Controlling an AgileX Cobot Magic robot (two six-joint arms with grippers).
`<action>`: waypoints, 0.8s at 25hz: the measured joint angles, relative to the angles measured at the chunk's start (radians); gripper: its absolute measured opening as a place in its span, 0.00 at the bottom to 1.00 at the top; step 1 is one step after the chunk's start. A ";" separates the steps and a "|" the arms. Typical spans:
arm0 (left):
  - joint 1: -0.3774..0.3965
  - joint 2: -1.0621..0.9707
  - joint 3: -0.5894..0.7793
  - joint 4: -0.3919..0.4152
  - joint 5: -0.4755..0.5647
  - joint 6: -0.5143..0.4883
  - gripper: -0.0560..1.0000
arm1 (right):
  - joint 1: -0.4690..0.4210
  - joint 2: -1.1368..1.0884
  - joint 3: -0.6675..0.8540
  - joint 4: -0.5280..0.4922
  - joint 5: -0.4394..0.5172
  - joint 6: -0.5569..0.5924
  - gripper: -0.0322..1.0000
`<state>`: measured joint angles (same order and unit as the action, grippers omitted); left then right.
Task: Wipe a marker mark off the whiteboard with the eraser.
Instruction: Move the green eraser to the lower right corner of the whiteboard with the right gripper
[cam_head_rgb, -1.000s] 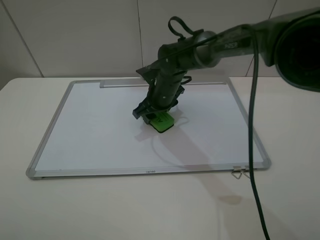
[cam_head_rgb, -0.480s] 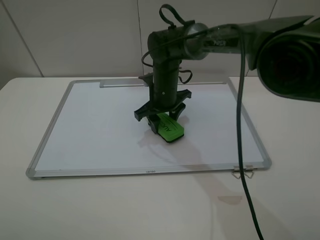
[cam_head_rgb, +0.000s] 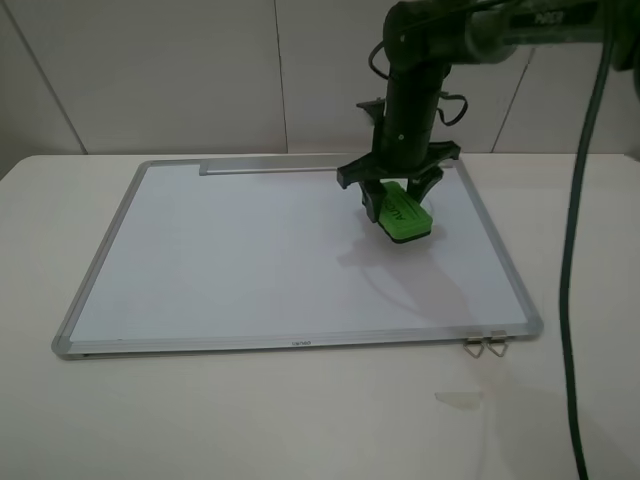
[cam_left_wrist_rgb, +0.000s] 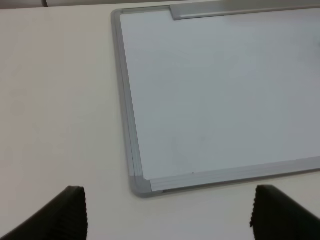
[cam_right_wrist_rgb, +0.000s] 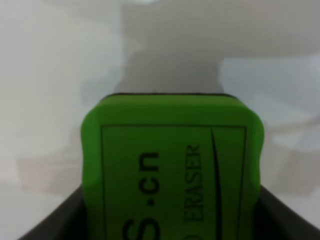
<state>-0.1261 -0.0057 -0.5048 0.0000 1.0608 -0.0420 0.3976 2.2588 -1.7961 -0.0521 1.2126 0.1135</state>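
The whiteboard (cam_head_rgb: 230, 250) lies flat on the table, silver-framed, its tray strip (cam_head_rgb: 270, 167) along the far edge. My right gripper (cam_head_rgb: 400, 203) is shut on the green eraser (cam_head_rgb: 405, 218) and holds it tilted just above the board's far right part. The right wrist view is filled by the eraser (cam_right_wrist_rgb: 172, 170), dark lettering facing up, between two dark fingers (cam_right_wrist_rgb: 50, 225). No marker mark shows on the board in any view. My left gripper (cam_left_wrist_rgb: 170, 202) hangs open over the bare table near a corner of the whiteboard (cam_left_wrist_rgb: 215, 95).
Two metal clips (cam_head_rgb: 485, 346) stick out at the board's near right corner. A pale scrap (cam_head_rgb: 460, 399) lies on the table in front of them. A dark cable (cam_head_rgb: 570, 300) hangs down the right side.
My right gripper has carried the eraser from the board's middle toward its far right part. The faint curved trace seen near the middle a second ago no longer shows.
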 joint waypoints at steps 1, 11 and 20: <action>0.000 0.000 0.000 0.000 0.000 0.000 0.70 | -0.023 -0.019 0.032 -0.001 0.001 0.000 0.60; 0.000 0.000 0.000 0.000 0.000 0.000 0.70 | -0.221 -0.239 0.405 -0.028 -0.133 0.045 0.60; 0.000 0.000 0.000 0.000 0.000 0.000 0.70 | -0.238 -0.286 0.628 -0.023 -0.393 0.115 0.60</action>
<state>-0.1261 -0.0057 -0.5048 0.0000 1.0608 -0.0420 0.1592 1.9732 -1.1679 -0.0752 0.8201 0.2287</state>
